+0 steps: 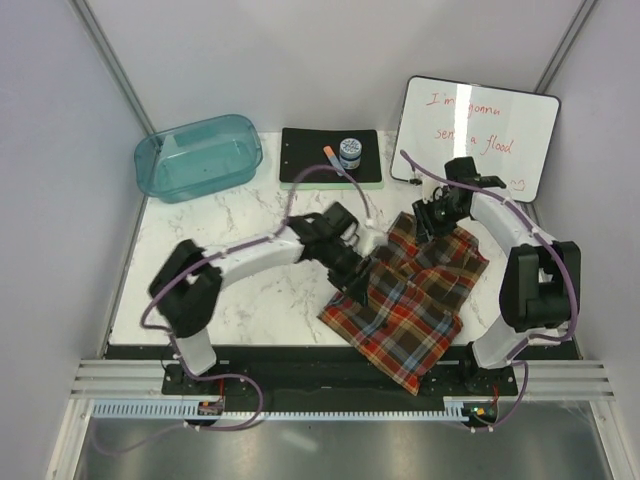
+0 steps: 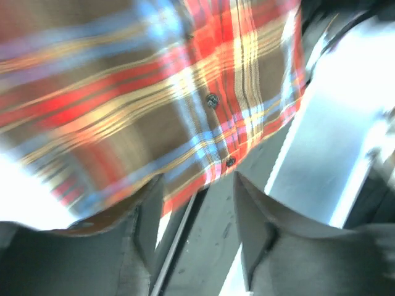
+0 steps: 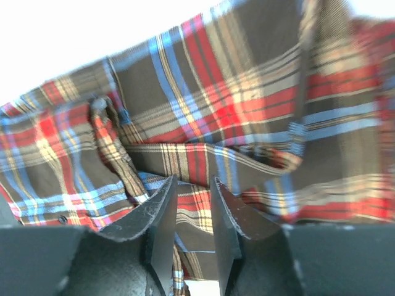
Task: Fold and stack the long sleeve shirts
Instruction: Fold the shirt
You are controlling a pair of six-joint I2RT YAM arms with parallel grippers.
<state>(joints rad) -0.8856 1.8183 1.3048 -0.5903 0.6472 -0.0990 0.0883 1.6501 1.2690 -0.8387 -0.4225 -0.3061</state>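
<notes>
Red-plaid shirt (image 1: 420, 300) lies rumpled right of centre, its hem hanging over the table's (image 1: 250, 295) near edge. The right gripper (image 3: 194, 197) is nearly closed, hovering over a fold at the far side, probably to pull it flat. The left gripper (image 2: 194, 206) stands open at the buttoned edge, holding nothing.

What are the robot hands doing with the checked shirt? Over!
Left gripper open at edge of red-brown plaid flannel shirt. Right gripper nearly shut, above cloth, holding nothing. Shirt crumpled, unfolded, overhanging near edge of white marble table.
</notes>
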